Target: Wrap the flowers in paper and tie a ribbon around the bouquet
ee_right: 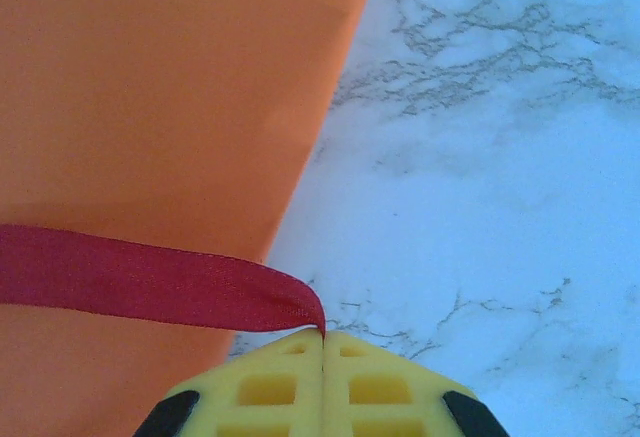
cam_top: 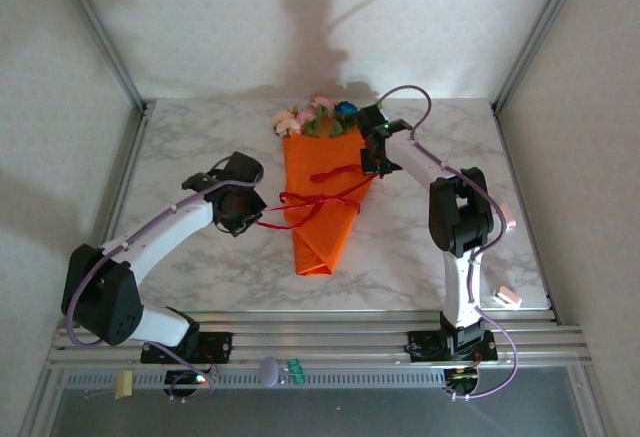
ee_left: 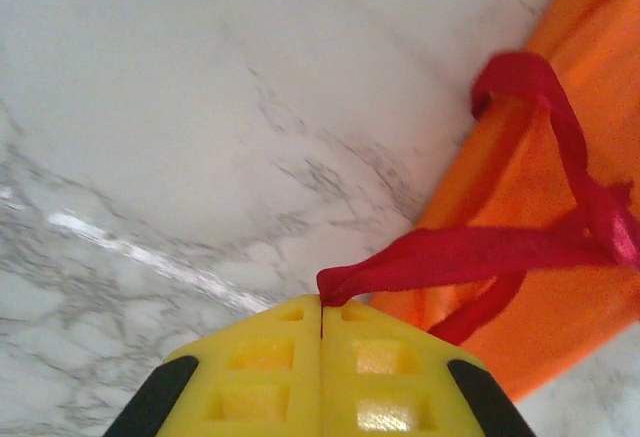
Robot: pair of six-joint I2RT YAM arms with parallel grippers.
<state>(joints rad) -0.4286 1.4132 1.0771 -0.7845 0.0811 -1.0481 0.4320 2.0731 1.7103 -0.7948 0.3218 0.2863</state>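
Top external: left fingers (ee_left: pixel 262 357) and right fingers (ee_right: pixel 270 387) each clench a ribbon (cam_top: pixel 305 198) end, spread apart to cinch the bouquet (cam_top: pixel 322 227).

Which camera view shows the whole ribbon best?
Top external: the ribbon runs across the bouquet, end to end. Left wrist shows one end and a loop, pinched in shut jaws; right wrist shows the other end, pinched likewise.

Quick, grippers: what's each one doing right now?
Left gripper: closed, pinching one end of the ribbon.
Right gripper: closed, pinching the other end of the ribbon.
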